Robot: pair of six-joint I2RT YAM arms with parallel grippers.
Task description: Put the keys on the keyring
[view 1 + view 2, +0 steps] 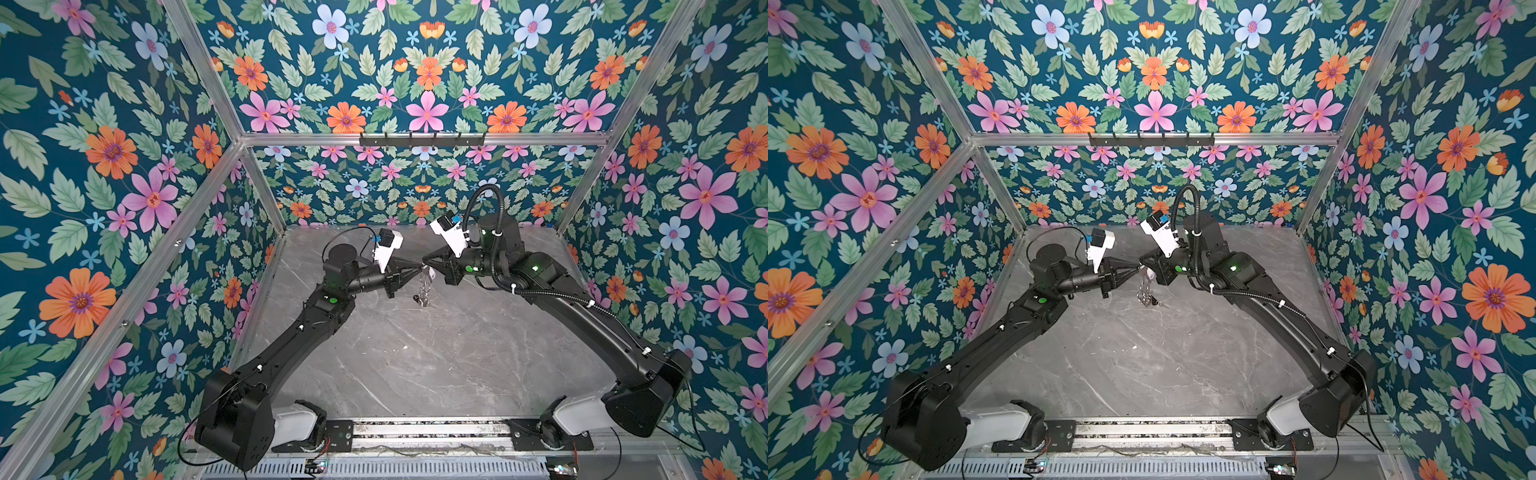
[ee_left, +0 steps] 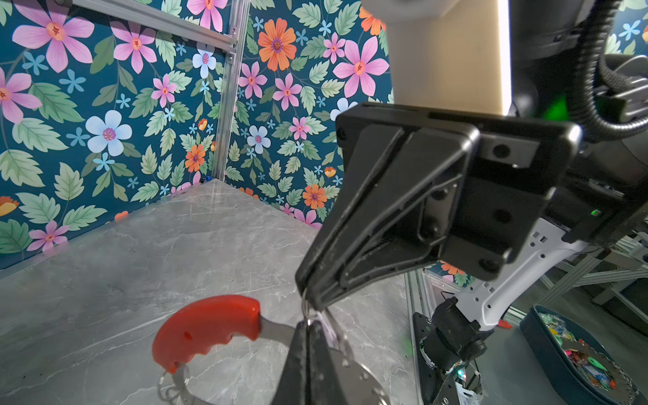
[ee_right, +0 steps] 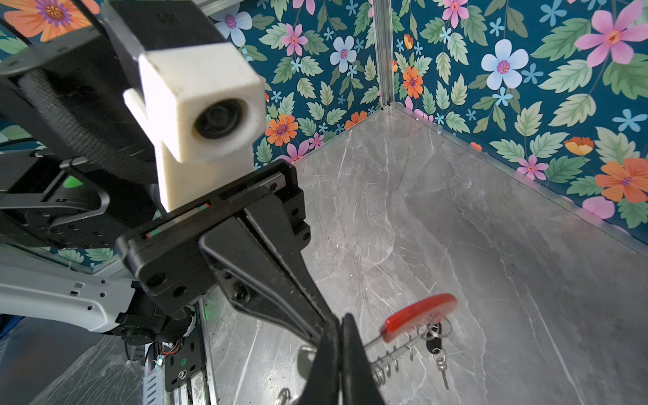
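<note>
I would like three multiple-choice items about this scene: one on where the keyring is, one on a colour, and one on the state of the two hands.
1. Where is the keyring?
A. Lying flat on the table, far from both hands
B. Hanging on the hook rail at the back wall
C. Held up between the left hand and the right hand

2. What colour is the keyring's thick curved section?
A. Red
B. Blue
C. Yellow

3. How do the jaws of the two hands stand?
A. Both wide open
B. Both shut
C. Left open, right shut

Answers:
1 C: both top views show the hands meeting in the air, with the ring hanging under them.
2 A: both wrist views show it red.
3 B: the left is shut on the hoop, and the right seems shut on the ring of the lilac key.
</note>
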